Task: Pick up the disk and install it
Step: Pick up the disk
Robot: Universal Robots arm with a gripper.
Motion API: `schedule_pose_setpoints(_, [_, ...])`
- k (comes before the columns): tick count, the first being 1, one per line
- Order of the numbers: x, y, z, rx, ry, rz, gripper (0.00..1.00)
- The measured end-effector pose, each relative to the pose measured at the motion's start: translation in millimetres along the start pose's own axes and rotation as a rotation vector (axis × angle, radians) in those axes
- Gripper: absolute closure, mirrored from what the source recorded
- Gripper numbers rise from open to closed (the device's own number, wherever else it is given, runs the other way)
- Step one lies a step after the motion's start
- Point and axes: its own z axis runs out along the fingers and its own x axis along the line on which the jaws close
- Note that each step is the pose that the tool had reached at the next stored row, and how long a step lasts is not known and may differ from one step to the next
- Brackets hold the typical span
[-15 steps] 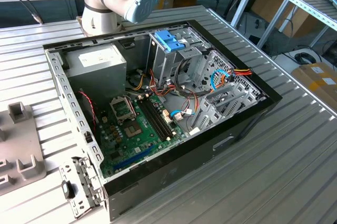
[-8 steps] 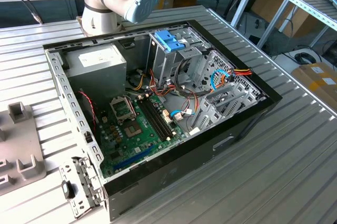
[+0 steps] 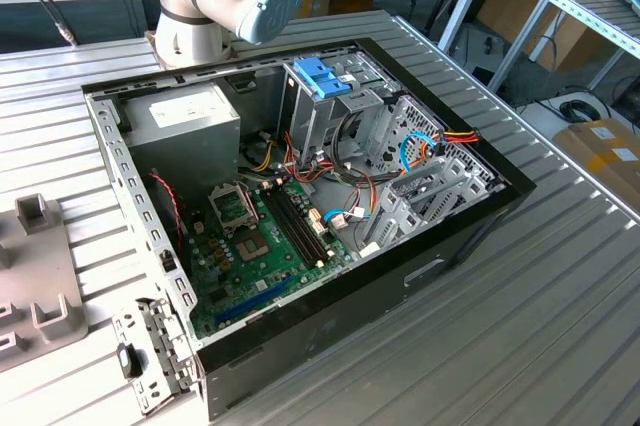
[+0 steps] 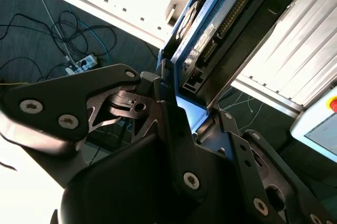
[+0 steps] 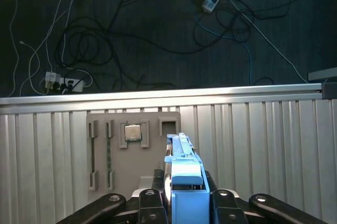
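My gripper [image 5: 184,196] is shut on the disk [image 5: 182,162], which stands edge-on between the black fingers [image 5: 149,199] in the first wrist view, its blue carrier frame facing the camera. In the second wrist view the disk [image 4: 221,19] shows its dark circuit-board side with blue edging, clamped in the gripper [image 4: 192,113]. It hangs in the air above the ribbed metal table [image 5: 263,145]. The open computer case [image 3: 300,196] lies on the table in the exterior view.
Inside the case stand a metal drive cage with a blue handle [image 3: 322,76], a grey power-supply box [image 3: 185,116] and the green motherboard [image 3: 260,246]. A grey fixture plate [image 5: 121,166] holds a small chip [image 5: 131,132]. Cables lie on the floor [image 5: 131,34] past the table edge.
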Motion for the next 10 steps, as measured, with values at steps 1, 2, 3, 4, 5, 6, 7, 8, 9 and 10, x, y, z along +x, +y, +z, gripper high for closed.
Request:
schedule_pose_setpoints(1, [0.0, 0.0, -0.7, 0.0001, 0.0, 0.0, 0.63])
schedule_pose_setpoints(2, [0.0, 0.1, -1.7, 0.0, 0.0, 0.0, 0.63])
schedule_pose_setpoints(3, [-0.1, 0.1, -2.4, 0.0, 0.0, 0.0, 0.63])
schedule_pose_setpoints(4, [-0.1, 0.1, -3.2, -0.0001, 0.0, 0.0, 0.63])
schedule_pose_setpoints(5, [-0.1, 0.1, -3.9, 0.0, 0.0, 0.0, 0.63])
schedule_pose_setpoints(6, [-0.1, 0.2, -4.6, 0.0, 0.0, 0.0, 0.63])
schedule_pose_setpoints(7, [-0.1, 0.2, -5.2, -0.0001, 0.0, 0.0, 0.63])
schedule_pose_setpoints(8, [-0.2, 0.3, -5.9, 0.0, -0.0001, 0.0, 0.63])
schedule_pose_setpoints(9, [-0.2, 0.3, -6.5, 0.0, 0.0, 0.0, 0.63])
schedule_pose_setpoints(10, [-0.2, 0.3, -7.2, 0.0, 0.0, 0.0, 0.63])
